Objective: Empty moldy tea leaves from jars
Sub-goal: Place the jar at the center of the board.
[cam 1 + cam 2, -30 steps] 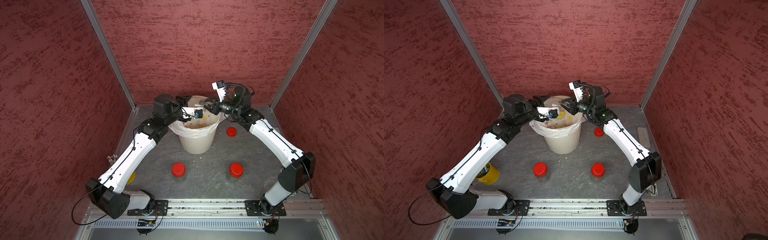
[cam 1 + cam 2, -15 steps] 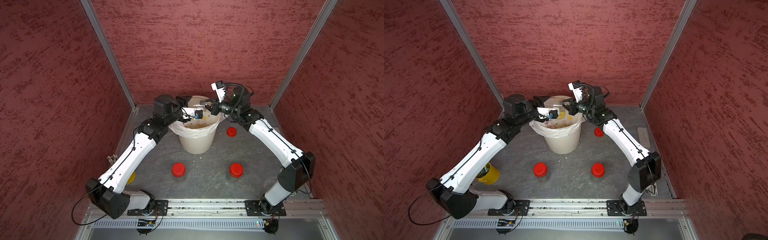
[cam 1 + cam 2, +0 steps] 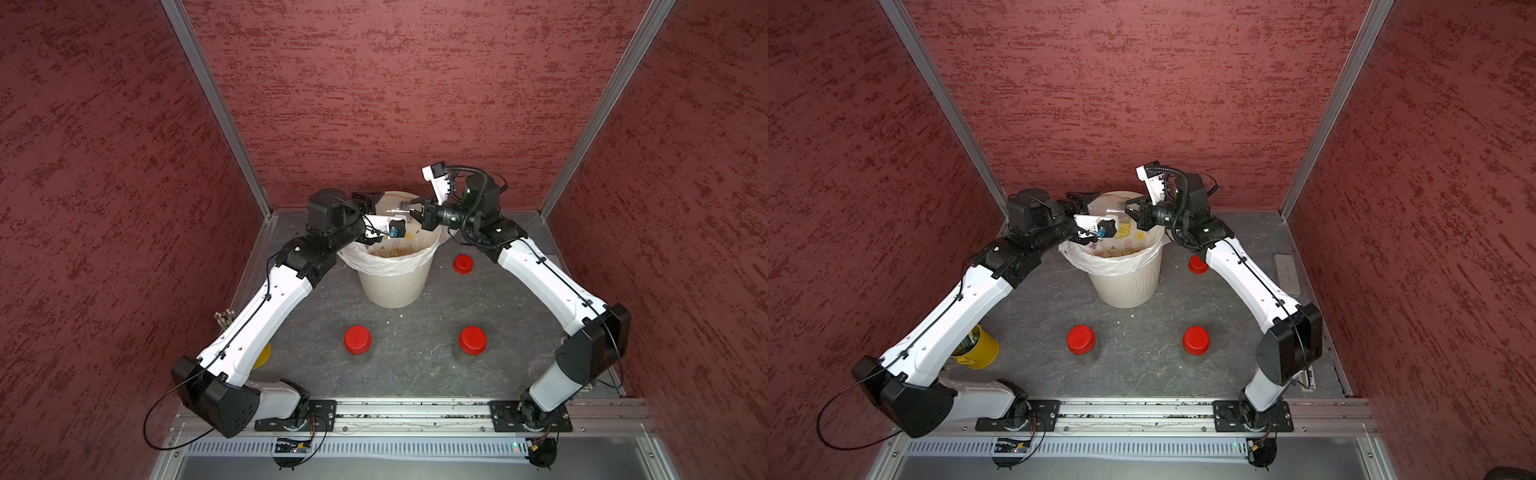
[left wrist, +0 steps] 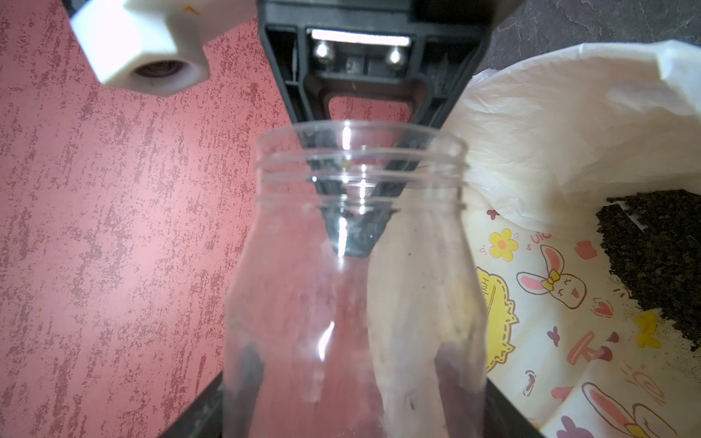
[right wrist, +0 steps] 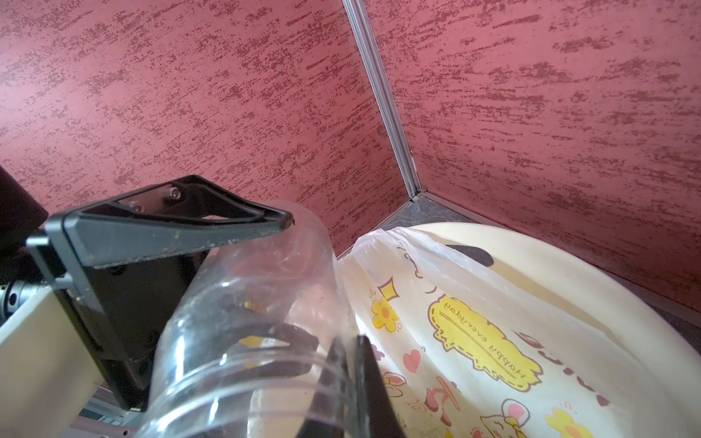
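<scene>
Left wrist view: my left tool (image 4: 349, 364) is opening around the lidless clear jar's body, above the bag-lined bin (image 4: 569, 151); my closed right tool (image 4: 352, 242) pinches its rim. Dark tea leaves (image 4: 652, 258) lie inside the bag.

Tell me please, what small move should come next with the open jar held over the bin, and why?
Probably the left claw should draw back from the body of the jar, so the right claw, which grips the jar rim, can carry it off the bin. The jar looks empty, and dark tea leaves already lie in the bag.
</scene>
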`<state>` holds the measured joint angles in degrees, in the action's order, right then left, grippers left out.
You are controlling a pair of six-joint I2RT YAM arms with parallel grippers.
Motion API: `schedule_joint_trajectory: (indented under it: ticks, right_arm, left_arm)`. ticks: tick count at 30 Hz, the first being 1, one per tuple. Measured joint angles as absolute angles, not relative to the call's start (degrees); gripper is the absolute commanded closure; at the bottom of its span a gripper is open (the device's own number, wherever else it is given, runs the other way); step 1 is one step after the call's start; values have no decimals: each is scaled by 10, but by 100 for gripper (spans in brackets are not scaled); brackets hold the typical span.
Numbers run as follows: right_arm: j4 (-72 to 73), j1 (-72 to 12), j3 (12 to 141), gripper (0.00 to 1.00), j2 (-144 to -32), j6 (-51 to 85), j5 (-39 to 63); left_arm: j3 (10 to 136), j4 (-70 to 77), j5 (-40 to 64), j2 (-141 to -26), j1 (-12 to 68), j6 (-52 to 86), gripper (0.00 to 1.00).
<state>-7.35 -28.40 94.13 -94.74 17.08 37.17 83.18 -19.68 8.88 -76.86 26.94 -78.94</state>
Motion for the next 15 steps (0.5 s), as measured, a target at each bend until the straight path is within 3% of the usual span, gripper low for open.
schedule_joint_trajectory:
  ticks: [15]
  right_arm:
    - [-153,-289,978,100,-941,151,324]
  left_arm:
    - [827,-180,115,-769,253,-769,16]
